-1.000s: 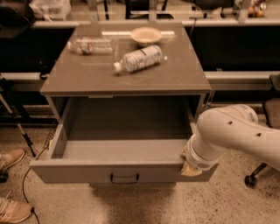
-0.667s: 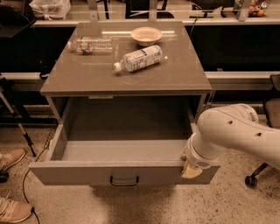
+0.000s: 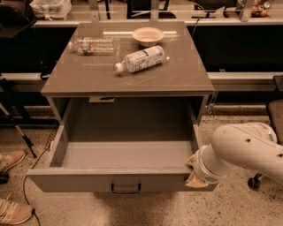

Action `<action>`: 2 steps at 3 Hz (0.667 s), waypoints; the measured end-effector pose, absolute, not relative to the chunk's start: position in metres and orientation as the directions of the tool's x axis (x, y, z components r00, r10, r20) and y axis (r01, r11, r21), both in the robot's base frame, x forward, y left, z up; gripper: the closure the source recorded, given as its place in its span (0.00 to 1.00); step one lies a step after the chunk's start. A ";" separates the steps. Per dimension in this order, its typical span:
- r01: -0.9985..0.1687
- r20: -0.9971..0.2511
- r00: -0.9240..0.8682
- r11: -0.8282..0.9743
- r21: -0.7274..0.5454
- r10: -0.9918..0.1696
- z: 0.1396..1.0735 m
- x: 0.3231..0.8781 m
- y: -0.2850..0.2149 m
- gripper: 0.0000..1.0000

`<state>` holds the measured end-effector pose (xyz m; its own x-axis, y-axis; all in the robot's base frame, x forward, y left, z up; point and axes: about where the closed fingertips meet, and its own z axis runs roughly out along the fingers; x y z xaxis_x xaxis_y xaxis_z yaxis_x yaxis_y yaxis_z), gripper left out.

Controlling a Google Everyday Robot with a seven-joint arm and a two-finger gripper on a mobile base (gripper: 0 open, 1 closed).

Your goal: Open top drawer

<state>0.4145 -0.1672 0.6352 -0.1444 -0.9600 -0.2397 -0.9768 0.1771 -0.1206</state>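
The top drawer has come out a little further since a second ago: it is pulled far out of the bench point(image 3: 88, 81), and the arm point(image 3: 247, 148) has moved along with it, still at its right front corner. Up on the brown bench top a pale bowl point(image 3: 147, 35) sits toward the back, a white-labelled bottle point(image 3: 140, 58) lies on its side just in front of it, and a clear plastic bottle point(image 3: 92, 45) lies flat off to the left, apart from both. The drawer shows a deep grey interior, and its flat front carries a small black handle point(image 3: 126, 188) at centre. Below, a speckled floor point(image 3: 247, 209); at the left edge, two tan shoes point(image 3: 11, 160), one nearer the bench and one lower down. A white plastic bag point(image 3: 49, 8) rests on the ledge behind, top left, and a chair caster point(image 3: 253, 182) peeks out at the right under the arm. Now the arm: the thick white link sweeps in from the right edge, angled down and leftward, and the pincer point(image 3: 194, 174) sits right against the drawer's right front corner, touching its front edge. It is opening there.
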 end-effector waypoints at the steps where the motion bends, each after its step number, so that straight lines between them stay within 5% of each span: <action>1: -0.977 -0.240 -0.144 0.177 -0.121 -0.960 0.635 0.414 -0.167 0.62; 2: -0.977 -0.240 -0.144 0.177 -0.121 -0.960 0.635 0.414 -0.167 0.37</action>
